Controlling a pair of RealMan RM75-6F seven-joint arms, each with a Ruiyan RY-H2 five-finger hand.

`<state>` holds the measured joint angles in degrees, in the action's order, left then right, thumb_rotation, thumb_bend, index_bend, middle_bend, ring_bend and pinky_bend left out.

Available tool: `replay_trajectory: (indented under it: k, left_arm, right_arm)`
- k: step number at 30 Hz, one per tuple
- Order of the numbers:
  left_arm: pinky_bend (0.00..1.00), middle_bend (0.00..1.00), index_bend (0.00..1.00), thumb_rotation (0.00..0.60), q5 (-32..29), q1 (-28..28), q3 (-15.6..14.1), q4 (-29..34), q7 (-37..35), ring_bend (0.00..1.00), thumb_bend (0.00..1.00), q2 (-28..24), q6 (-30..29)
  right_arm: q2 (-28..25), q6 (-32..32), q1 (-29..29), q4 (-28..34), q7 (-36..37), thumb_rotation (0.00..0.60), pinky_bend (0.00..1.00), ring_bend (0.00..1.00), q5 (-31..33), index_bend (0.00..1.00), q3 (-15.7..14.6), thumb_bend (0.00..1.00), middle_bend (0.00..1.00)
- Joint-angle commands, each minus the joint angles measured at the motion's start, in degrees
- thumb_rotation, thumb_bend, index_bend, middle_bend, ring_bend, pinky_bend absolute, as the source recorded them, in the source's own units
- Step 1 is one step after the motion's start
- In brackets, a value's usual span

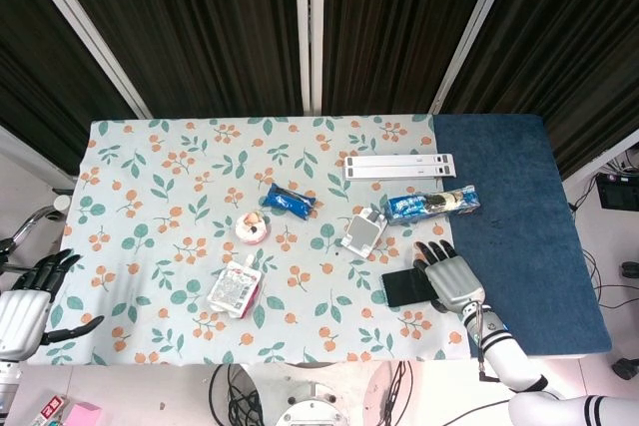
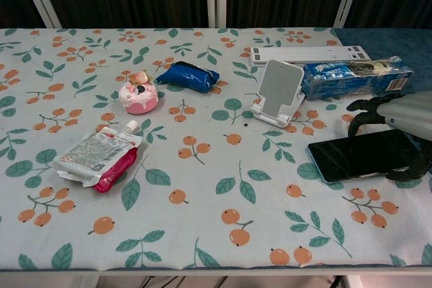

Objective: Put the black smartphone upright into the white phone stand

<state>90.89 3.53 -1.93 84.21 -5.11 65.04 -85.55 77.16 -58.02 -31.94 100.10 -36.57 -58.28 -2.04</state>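
Observation:
The black smartphone point(image 1: 404, 287) point(image 2: 358, 155) lies flat-ish on the floral cloth at the front right, screen up. My right hand point(image 1: 451, 281) point(image 2: 405, 109) is over its right end, fingers curled past the far edge and thumb at the near edge, gripping it. That end looks slightly raised. The white phone stand point(image 1: 362, 230) point(image 2: 279, 92) is upright and empty, a short way behind and left of the phone. My left hand point(image 1: 25, 311) hangs off the table's front left corner, fingers apart and holding nothing.
A blue biscuit box point(image 2: 354, 77) and a long white bar point(image 2: 307, 54) lie behind the stand. A blue packet point(image 2: 192, 75), a pink cake toy point(image 2: 138, 94) and a red-and-white pouch point(image 2: 101, 155) sit to the left. Dark blue mat point(image 1: 519, 216) covers the right end.

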Motion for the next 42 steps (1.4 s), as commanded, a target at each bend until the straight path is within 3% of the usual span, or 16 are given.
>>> replay_trajectory:
  k: [1,10,26,34,38,42]
  left_arm:
    - [0.25,0.07,0.1,0.157,-0.1,0.1,0.0,-0.1,0.0,0.09,0.0,0.1,0.2]
    - [0.25,0.06,0.1,0.157,-0.2,0.2,-0.1,-0.5,-0.4,0.09,0.0,0.3,0.6]
    - [0.25,0.06,0.1,0.158,0.1,-0.2,-0.2,-0.5,-0.5,0.09,0.0,0.2,-0.1]
    - [0.25,0.06,0.1,0.157,0.1,-0.1,-0.1,-0.5,-0.5,0.09,0.0,0.2,0.0]
    - [0.25,0.07,0.1,0.158,0.2,0.2,-0.1,-0.3,-0.4,0.09,0.0,0.4,0.2]
    - [0.25,0.06,0.1,0.158,0.2,0.4,0.0,0.1,-0.3,0.09,0.0,0.2,0.4]
  right_arm:
    - [-0.1,-0.1,0.1,0.0,0.0,0.6,0.0,0.01,0.1,0.48,-0.1,0.18,0.1]
    - [0.2,-1.8,0.5,0.1,0.2,0.6,0.0,0.25,-1.2,0.5,-0.1,0.18,0.25]
    - [-1.7,-5.9,2.3,1.9,2.1,0.6,0.0,0.4,-7.0,0.53,-0.1,0.21,0.42]
    - [-7.9,-14.7,4.1,4.4,2.4,0.6,0.0,0.41,-19.8,0.53,0.8,0.21,0.43]
    - [-10.2,-18.7,3.3,3.5,-2.7,0.6,0.0,0.42,-26.9,0.54,2.8,0.21,0.44]
    - [-12.8,-17.2,0.3,4.7,-16.2,0.6,0.0,0.43,-29.8,0.54,5.4,0.21,0.44]
